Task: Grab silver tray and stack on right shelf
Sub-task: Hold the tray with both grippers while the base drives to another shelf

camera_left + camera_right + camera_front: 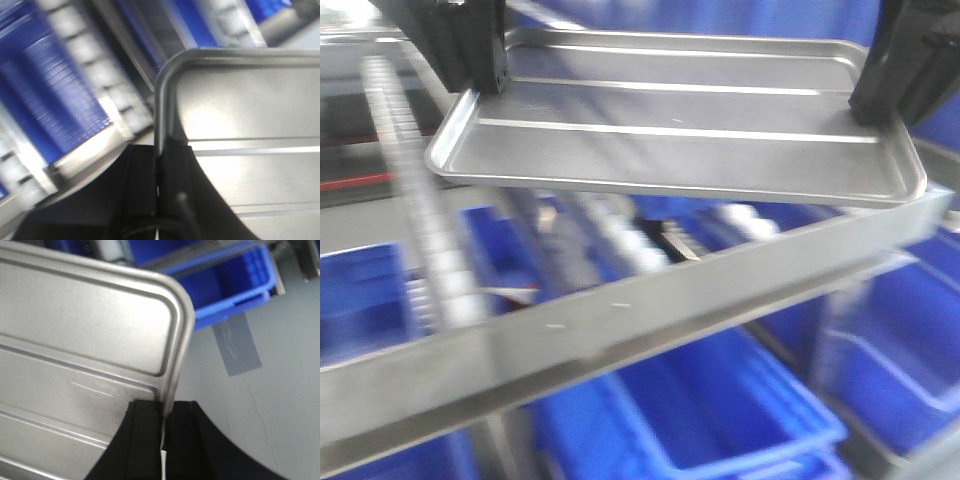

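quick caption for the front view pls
Left gripper and right gripper hold the silver tray in front of the rack, blue crates below.

The silver tray [670,150] hangs between the grippers.

pale grey floor [265,435], evenly lit, with a strip of darker grey tape [237,342].

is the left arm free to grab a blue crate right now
Probably not: the left gripper is shut on the tray rim, and the right gripper holds the other end.
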Controlling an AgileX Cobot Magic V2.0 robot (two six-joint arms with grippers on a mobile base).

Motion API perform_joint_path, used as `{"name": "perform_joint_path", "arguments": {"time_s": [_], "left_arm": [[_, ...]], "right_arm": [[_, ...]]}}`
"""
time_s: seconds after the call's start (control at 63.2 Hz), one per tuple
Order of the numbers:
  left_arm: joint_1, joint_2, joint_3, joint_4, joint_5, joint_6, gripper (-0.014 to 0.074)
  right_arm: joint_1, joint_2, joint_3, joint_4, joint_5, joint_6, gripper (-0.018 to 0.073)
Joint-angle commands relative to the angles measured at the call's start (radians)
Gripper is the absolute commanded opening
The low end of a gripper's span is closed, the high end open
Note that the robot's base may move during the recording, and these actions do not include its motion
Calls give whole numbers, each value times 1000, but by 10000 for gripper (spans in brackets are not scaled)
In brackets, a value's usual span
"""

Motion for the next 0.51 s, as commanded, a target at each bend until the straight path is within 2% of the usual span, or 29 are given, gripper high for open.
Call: {"name": "perform_joint_path", "arguments": {"time_s": [0.0, 0.491], "left_arm": [[-13, -44, -37, -5, -54, 10, -93], [-13, -44, -37, -5, -54, 10, -93]], "right_arm": [[4, -34, -39, 13, -50, -33, 57], [4, -34, -39, 13, -50, -33, 57]]}}
